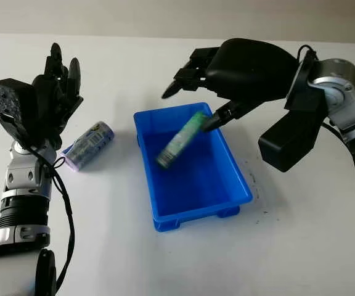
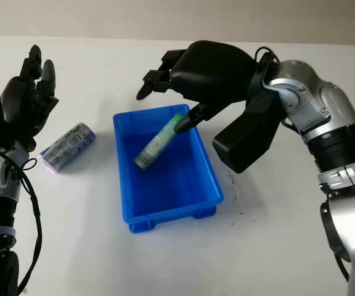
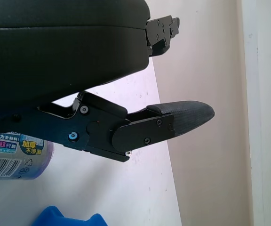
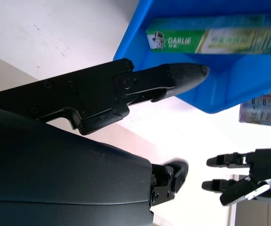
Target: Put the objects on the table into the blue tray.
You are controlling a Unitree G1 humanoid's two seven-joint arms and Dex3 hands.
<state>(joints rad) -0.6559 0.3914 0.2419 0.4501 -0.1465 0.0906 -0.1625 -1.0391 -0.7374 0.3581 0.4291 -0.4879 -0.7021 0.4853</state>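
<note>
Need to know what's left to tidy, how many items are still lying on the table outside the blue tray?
1. A purple roll lies on the table left of the blue tray, near the open left hand. The green box is already dropping into the tray below the open right hand.

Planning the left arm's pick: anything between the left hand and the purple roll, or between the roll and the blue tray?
Nothing visible. The open left hand is raised just beside the purple roll, and bare table lies between the roll and the blue tray.
</note>
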